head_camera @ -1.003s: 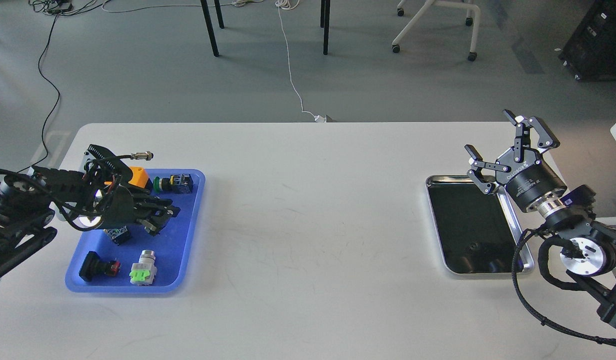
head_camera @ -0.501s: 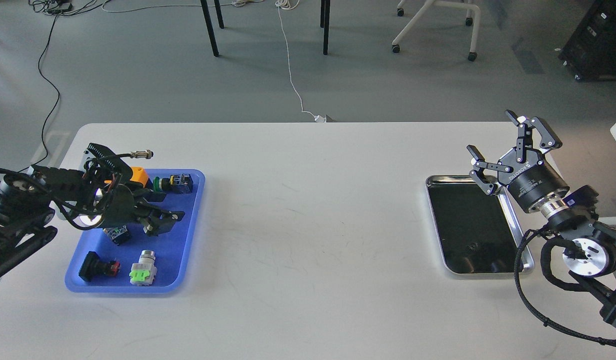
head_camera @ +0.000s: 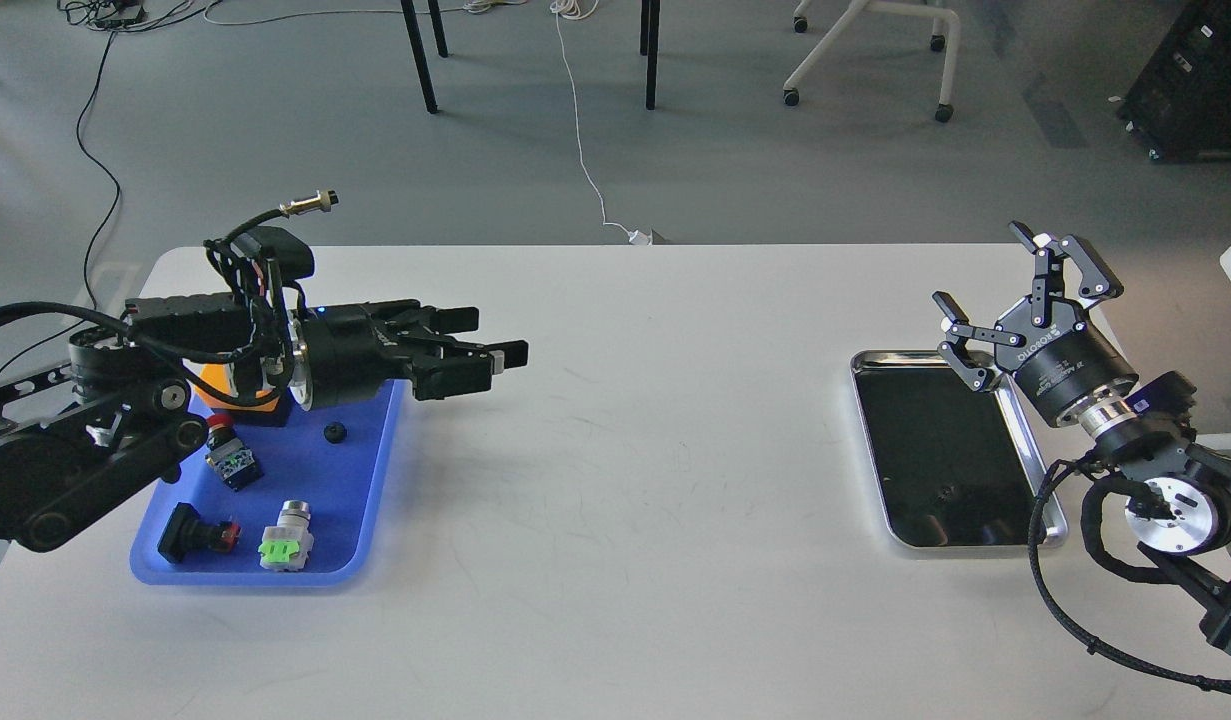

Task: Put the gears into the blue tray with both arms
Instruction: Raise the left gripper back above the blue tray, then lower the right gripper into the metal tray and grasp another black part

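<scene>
Currently on my screen, listed from the left of the frame to the right.

Left gripper: at middle left, lying level, pointing toward the centre of the frame, past the blue tray's right edge and above the white table. Its fingers stand a little apart with nothing between them.

Blue tray: lower left of the frame, flat on the table, its upper part hidden by my left arm.

Gear: one small black round piece, lying alone inside the blue tray on bare blue floor, below the left wrist and touching nothing else. I see no other gear.

Other tray contents: an orange block, mostly hidden under the arm; a small part with a red cap; a black part with a red band near the bottom left corner; a silver part with a green base just beside it.

Silver tray: middle right of the frame, dark inside.

Right gripper: at upper right, above the silver tray's upper right corner, fingers spread wide, holding nothing.
</scene>
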Controlling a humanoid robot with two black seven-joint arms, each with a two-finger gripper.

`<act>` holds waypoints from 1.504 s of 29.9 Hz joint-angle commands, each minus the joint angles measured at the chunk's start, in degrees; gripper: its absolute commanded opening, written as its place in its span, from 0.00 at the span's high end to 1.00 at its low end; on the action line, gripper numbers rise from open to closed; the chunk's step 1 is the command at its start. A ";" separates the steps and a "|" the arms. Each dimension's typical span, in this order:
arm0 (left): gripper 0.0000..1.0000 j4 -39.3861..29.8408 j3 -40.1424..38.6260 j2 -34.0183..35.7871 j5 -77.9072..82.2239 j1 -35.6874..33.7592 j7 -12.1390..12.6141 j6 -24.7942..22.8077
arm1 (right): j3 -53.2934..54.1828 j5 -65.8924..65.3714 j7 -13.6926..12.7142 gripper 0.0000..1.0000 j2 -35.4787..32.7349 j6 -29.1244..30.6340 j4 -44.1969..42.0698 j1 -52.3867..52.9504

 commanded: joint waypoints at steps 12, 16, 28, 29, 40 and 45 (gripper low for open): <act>0.02 0.79 -23.00 -20.11 -39.60 20.96 -0.01 9.22 | -1.29 -5.79 0.00 0.03 -2.16 0.20 1.22 0.35; 0.02 0.79 -29.07 -21.87 -43.45 23.17 8.46 8.60 | -1.82 -17.38 0.00 0.03 -5.76 0.33 4.64 1.32; 0.02 1.85 -30.31 -21.53 -49.35 23.70 9.97 8.60 | -23.93 -69.14 0.00 0.01 -17.80 0.33 12.56 26.25; 0.02 1.85 -30.31 -21.61 -49.35 23.70 9.97 8.60 | -26.75 -73.19 0.00 0.01 -18.24 0.33 12.74 28.80; 0.02 1.58 -30.31 -21.53 -49.35 23.70 10.06 8.25 | -41.37 -111.88 0.00 0.01 -17.46 0.33 14.67 36.04; 0.02 1.41 -30.31 -21.53 -49.35 23.70 10.06 7.46 | -42.16 -113.57 0.00 0.03 -14.83 0.33 14.67 35.33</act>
